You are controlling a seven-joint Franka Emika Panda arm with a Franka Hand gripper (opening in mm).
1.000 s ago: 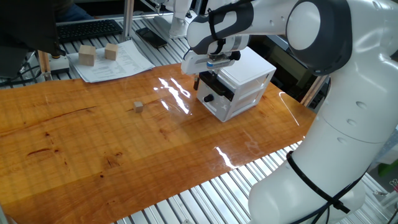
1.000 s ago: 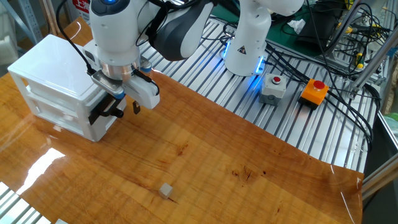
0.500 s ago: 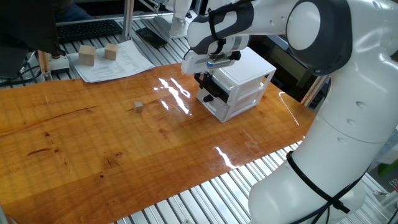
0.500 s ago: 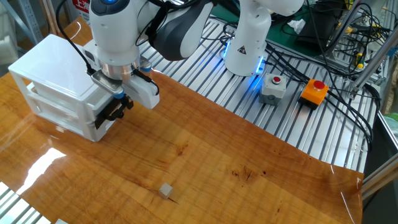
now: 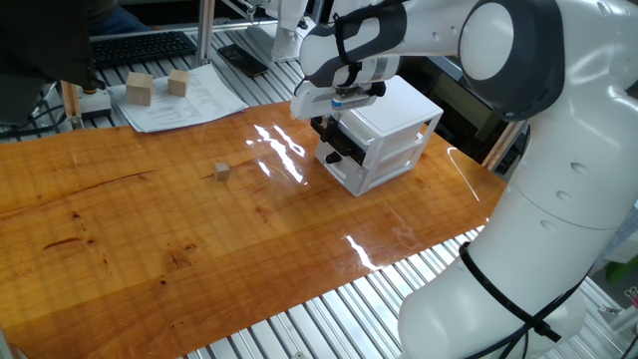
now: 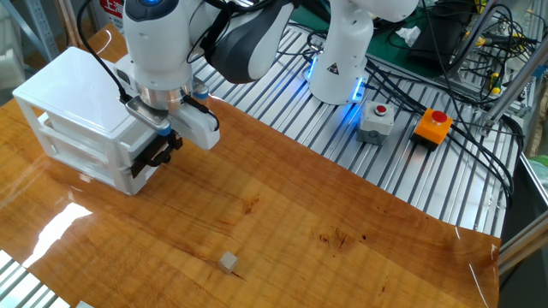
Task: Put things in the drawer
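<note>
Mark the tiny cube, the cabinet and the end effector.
tiny cube (image 5: pixel 221 172), one fixed view, its top face.
cabinet (image 6: pixel 73 81), the other fixed view, its white top.
end effector (image 6: pixel 163 147), the other fixed view, between its fingertips.

The setting is a robotics laboratory: a white Franka arm (image 6: pixel 248 38) is mounted on a base (image 6: pixel 341 60) lit by a blue indicator, and it stands on a bench of ribbed aluminium profile (image 6: pixel 402 184) partly covered by a glossy wooden tabletop (image 5: pixel 150 229). An emergency-stop button with a red cap on an orange housing (image 6: pixel 432 125), a second grey button box (image 6: pixel 377 120) and bundles of black cable (image 6: pixel 479 128) lie on the profile surface beside the base. Behind the table are a black keyboard (image 5: pixel 140 47) and printed paper sheets (image 5: pixel 184 100), typical of an operator workstation.
</note>
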